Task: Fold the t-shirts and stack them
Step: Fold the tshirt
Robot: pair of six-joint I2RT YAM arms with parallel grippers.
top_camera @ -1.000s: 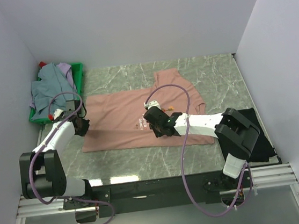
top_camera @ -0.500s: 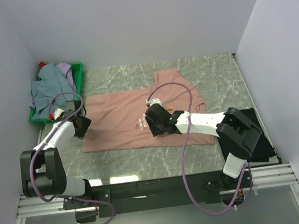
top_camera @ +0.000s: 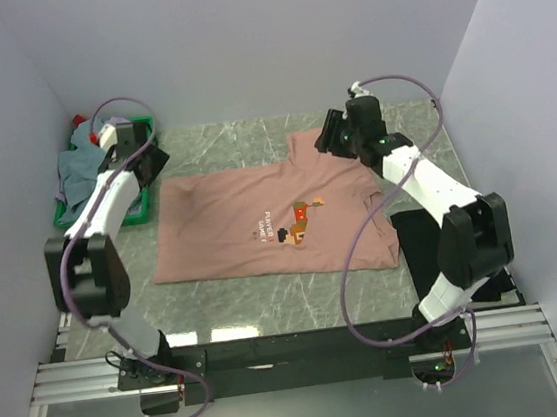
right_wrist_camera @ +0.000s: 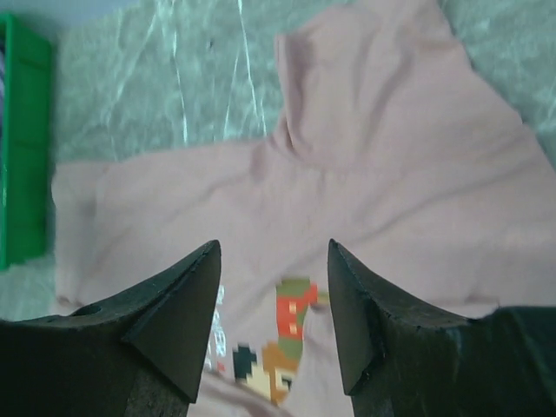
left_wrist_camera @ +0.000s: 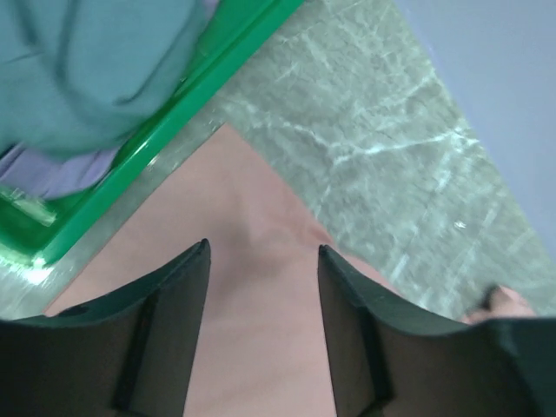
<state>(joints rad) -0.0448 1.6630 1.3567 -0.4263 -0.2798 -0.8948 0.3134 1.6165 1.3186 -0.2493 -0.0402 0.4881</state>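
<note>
Jaws of the left gripper (left_wrist_camera: 262, 252) stand spread and empty, dark and wedge-shaped, over the far left corner of the salmon-pink t-shirt (left_wrist_camera: 252, 347). They are just beside the glossy green crate (left_wrist_camera: 200, 95), which holds a rumpled grey-blue t-shirt (left_wrist_camera: 87, 61) (lavender cloth peeks out beneath it). The right gripper (right_wrist_camera: 274, 248) is likewise spread on nothing, above the pink shirt's far sleeve, with the blocky pixel print (right_wrist_camera: 291, 339) below it. A second ago both claws sat low on the cloth, the right one by the print; now they are raised at the far end and the print lies uncovered. The shirt lies flat, softly creased, on the veined marble table (top_camera: 221, 145), with bare stone along its far and near edges. A black t-shirt (top_camera: 412, 233) sits at the right edge.
</note>
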